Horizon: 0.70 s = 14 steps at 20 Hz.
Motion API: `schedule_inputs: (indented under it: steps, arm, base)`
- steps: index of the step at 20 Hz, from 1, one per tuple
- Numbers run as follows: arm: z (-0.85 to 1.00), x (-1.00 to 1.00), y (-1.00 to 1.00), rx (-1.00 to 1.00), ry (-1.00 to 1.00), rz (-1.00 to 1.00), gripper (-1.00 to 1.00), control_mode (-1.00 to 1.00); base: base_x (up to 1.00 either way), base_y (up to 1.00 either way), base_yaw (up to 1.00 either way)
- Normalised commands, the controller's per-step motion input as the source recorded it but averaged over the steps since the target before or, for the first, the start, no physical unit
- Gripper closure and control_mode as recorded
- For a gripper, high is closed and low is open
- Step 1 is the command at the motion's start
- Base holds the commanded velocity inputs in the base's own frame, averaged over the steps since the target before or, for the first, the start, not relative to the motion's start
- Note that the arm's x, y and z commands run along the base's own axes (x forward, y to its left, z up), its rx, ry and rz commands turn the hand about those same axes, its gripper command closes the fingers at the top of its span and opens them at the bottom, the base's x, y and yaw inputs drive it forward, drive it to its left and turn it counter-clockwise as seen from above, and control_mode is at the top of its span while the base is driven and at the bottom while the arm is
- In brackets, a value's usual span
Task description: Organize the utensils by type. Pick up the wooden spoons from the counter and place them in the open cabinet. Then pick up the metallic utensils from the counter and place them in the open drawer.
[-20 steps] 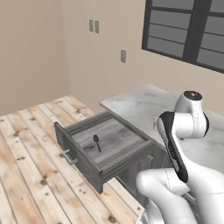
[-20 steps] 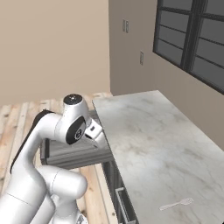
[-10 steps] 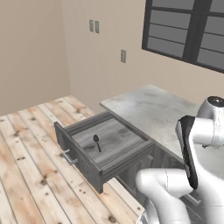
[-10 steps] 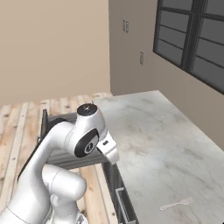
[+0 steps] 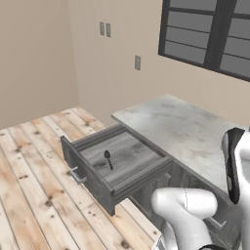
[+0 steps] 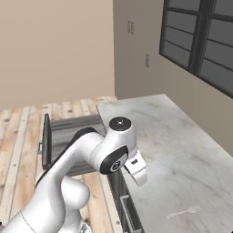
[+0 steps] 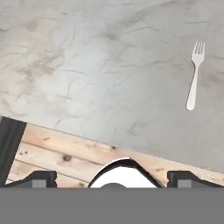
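The pale beige-grey marbled stone counter (image 6: 182,141) is spanning the right half of the right base view, running from about 12 o'clock down to 5 o'clock. The wide shallow grey wood-grain drawer (image 5: 117,163) is standing pulled out from the counter front, at 7 o'clock of the left base view's centre. The white two-finger gripper (image 6: 136,169) is hanging over the counter's front edge with its jaws spread fully apart and nothing between them.

The dark grey round-headed metal spoon (image 5: 108,158) is lying on the drawer floor, near the middle. The small pale silver fork (image 7: 194,75) is lying flat on the bare stone at 2 o'clock in the hand view, tines pointing toward 12 o'clock; in the right base view the same fork (image 6: 183,212) is sitting at 5 o'clock, well apart from the gripper.

Judged from this layout, the metallic-utensil step is in hand, with the fork remaining. The next move calls for carrying the gripper across to the fork, aligning the jaws across its slim handle, descending close to the stone and closing.
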Motion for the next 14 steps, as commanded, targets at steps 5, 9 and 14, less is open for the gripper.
schedule_inputs:
  steps: [5, 9, 14]
  arm:
    - [-0.15, -0.30, -0.67, 0.09, 0.00, -0.16, -1.00, -1.00]
    - [-0.26, -0.15, -0.63, 0.08, 0.00, -0.12, -1.00, -1.00]
    - [-0.27, 0.01, -0.62, 0.04, 0.02, -0.09, -1.00, -1.00]
  base:
    - [0.00, 0.00, 0.00]
    - [0.00, 0.00, 0.00]
    - [0.00, 0.00, 0.00]
